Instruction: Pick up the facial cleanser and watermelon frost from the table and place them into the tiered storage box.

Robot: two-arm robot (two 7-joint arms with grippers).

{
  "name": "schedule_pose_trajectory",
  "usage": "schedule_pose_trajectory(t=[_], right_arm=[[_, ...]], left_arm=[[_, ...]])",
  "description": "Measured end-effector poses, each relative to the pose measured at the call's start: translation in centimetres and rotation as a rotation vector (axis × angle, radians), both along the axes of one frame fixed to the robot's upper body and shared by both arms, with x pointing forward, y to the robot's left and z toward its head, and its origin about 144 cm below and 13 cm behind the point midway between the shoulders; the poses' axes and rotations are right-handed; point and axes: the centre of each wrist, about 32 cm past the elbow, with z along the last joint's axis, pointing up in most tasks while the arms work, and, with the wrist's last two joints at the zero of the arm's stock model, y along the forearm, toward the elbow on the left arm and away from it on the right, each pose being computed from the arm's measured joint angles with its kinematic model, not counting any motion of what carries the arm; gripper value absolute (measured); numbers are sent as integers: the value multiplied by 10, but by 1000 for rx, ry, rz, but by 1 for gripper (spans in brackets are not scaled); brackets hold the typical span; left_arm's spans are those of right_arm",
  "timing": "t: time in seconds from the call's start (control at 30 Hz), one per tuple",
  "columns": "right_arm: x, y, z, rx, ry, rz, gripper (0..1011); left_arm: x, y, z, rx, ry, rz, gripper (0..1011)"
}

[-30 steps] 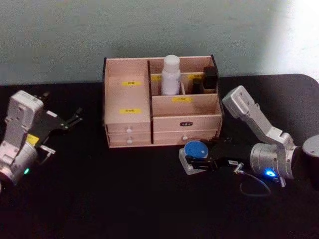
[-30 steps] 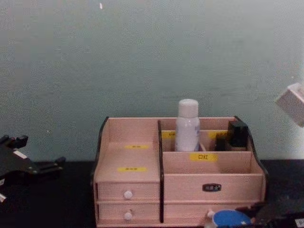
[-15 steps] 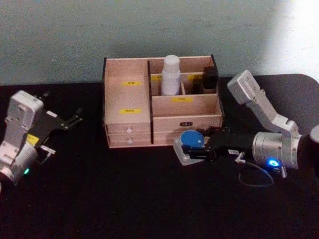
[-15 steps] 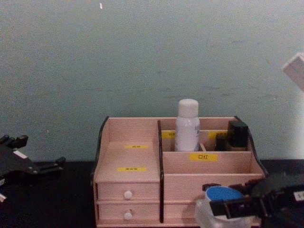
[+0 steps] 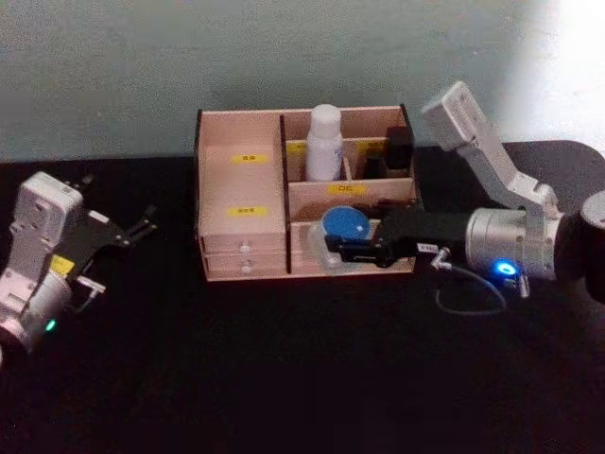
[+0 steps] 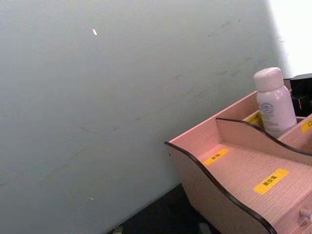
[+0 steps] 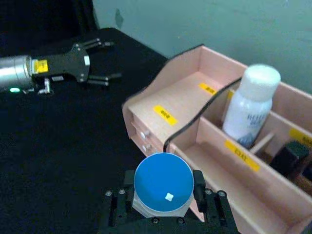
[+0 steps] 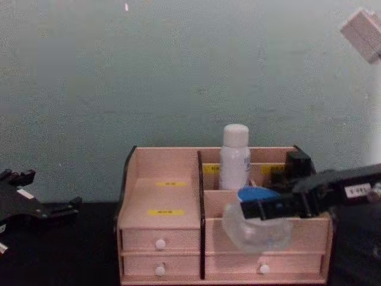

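The watermelon frost (image 5: 345, 225), a clear jar with a round blue lid, hangs in the air with my right gripper (image 5: 342, 244) shut on it. It is held against the front of the tiered storage box (image 5: 244, 203), level with the rim of the lower right compartment (image 8: 268, 199). The right wrist view shows the blue lid (image 7: 163, 183) between the two fingers, short of the box wall (image 7: 180, 97). The facial cleanser (image 5: 324, 142), a white bottle, stands upright in a rear compartment (image 8: 235, 158). My left gripper (image 5: 132, 230) rests open at the left, away from the box.
A dark bottle (image 5: 399, 147) stands in the rear right compartment beside the white bottle. Two small drawers and one wide drawer with white knobs (image 8: 160, 243) face me. The black table (image 5: 236, 378) spreads in front, and a pale wall rises behind the box.
My right gripper has lifted the blue-lidded jar off the table and carried it up and left, from in front of the drawers to the rim of the lower right compartment. The left arm has stayed still.
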Motion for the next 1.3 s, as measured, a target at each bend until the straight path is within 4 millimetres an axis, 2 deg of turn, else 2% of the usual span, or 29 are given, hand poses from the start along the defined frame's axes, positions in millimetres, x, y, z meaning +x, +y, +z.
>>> schedule_pose_trajectory(t=[0.33, 1.3], right_arm=[[11, 13, 9, 14, -21, 16, 717], [65, 59, 25, 21, -56, 16, 717]], left_arm=[[0, 0, 0, 0, 0, 0, 1001], [0, 0, 0, 0, 0, 0, 1001]])
